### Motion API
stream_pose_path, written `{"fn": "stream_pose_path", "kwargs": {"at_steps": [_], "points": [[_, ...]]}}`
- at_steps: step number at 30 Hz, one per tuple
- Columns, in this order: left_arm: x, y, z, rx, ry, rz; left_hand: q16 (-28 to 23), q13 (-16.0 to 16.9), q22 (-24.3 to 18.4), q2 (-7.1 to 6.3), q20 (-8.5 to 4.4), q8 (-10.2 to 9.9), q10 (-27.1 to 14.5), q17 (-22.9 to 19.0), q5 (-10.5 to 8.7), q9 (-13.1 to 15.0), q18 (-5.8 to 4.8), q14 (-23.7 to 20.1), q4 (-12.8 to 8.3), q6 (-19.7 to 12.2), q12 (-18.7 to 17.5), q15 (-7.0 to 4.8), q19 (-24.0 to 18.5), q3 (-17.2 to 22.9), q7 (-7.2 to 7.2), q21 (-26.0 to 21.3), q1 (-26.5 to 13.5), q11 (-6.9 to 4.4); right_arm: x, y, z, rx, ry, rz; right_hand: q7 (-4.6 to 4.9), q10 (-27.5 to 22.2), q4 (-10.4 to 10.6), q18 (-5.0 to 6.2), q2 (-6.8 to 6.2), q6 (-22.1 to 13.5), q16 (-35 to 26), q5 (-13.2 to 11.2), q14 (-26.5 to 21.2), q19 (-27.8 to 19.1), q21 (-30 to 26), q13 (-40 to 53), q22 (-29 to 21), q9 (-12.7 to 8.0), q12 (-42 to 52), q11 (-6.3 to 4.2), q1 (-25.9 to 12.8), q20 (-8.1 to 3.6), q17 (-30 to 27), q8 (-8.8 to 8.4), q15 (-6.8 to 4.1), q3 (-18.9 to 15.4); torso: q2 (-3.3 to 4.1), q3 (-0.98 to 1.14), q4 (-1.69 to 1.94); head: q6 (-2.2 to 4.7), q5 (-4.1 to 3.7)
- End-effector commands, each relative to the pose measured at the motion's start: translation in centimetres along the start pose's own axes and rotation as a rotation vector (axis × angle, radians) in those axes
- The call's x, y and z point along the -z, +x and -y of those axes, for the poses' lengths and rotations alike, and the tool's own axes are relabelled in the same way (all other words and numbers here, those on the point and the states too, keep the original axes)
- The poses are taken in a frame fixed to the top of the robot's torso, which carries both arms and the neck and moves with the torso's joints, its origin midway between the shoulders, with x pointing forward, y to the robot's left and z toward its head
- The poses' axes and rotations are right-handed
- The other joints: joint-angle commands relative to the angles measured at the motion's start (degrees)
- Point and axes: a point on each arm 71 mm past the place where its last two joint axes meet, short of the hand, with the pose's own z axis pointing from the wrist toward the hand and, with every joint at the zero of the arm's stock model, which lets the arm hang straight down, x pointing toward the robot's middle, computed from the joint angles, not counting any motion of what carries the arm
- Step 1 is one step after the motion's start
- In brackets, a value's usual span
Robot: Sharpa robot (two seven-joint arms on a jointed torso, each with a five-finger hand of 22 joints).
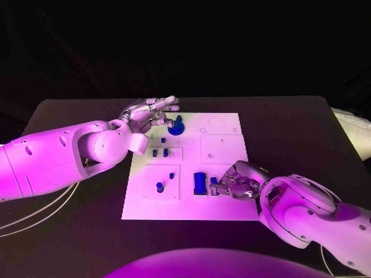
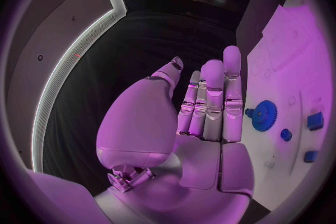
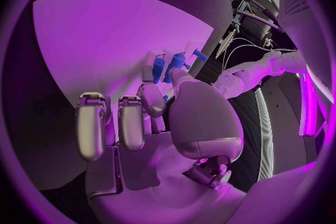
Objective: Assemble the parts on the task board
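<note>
The white task board lies mid-table. A blue gear sits near its far left corner, also seen as the gear in the left wrist view. My left hand hovers just left of the gear, fingers straight and apart, holding nothing. A dark blue block stands near the board's front. My right hand is right of the block with its fingers curled, and its fingertips hold nothing. Blue pieces show just past the thumb.
Two short blue pegs stand mid-board, another peg behind them and two in the front left square. A raised white square sits at the board's far right. Black table surrounds the board.
</note>
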Motion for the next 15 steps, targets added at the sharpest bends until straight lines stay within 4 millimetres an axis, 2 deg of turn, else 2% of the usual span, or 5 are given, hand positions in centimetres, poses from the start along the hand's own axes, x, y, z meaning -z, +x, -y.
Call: {"fn": "stream_pose_path", "kwargs": {"at_steps": [1,12,15], "points": [[0.0,0.27,0.02,0.007,0.002,-0.023,0.26,0.05,-0.05,0.55,0.55,0.21,-0.56,-0.05,0.35,0.02,0.57,-0.39,0.02,-0.38,0.15,0.19,0.02,-0.43,-0.2,-0.2,-0.02,-0.03,0.14,-0.05,-0.05,0.032,-0.013,0.012,0.02,0.28,0.01,-0.76,0.17,0.24,0.14,-0.74,3.9,0.67,0.23,-0.21,2.71,0.07,-0.15,0.12,-0.72,-0.42,3.75,-0.08,-0.27,-0.91,0.01,0.02,-0.06,-0.03,0.06],[0.01,0.21,0.03,0.007,0.001,-0.022,0.26,0.05,-0.05,0.55,0.55,0.21,-0.56,-0.05,0.35,0.02,0.57,-0.39,0.02,-0.38,0.15,0.19,0.02,-0.43,-0.2,-0.2,-0.02,-0.03,0.41,-0.36,0.3,0.05,-0.015,0.037,0.06,-0.08,-0.03,-0.72,0.22,0.08,-0.15,-0.95,3.79,0.57,0.1,-0.81,2.51,0.08,-0.93,0.16,-0.79,-0.42,3.27,-0.23,-0.25,-1.61,-0.02,0.06,-0.02,-0.08,-0.07],[0.0,0.18,0.03,0.007,0.001,-0.022,0.28,0.05,-0.07,0.57,0.56,0.23,-0.63,-0.08,0.34,0.02,0.57,-0.42,0.05,-0.42,0.2,0.2,0.01,-0.51,-0.18,-0.22,-0.07,-0.01,0.46,-0.38,0.42,0.055,-0.014,0.035,0.06,-0.08,-0.62,-0.72,0.35,0.04,-0.19,-0.77,3.78,0.56,0.08,-0.74,2.52,0.15,-0.93,0.16,0.79,-0.43,3.28,-0.35,-0.25,-2.01,-0.05,0.05,-0.02,-0.05,-0.11]]}}
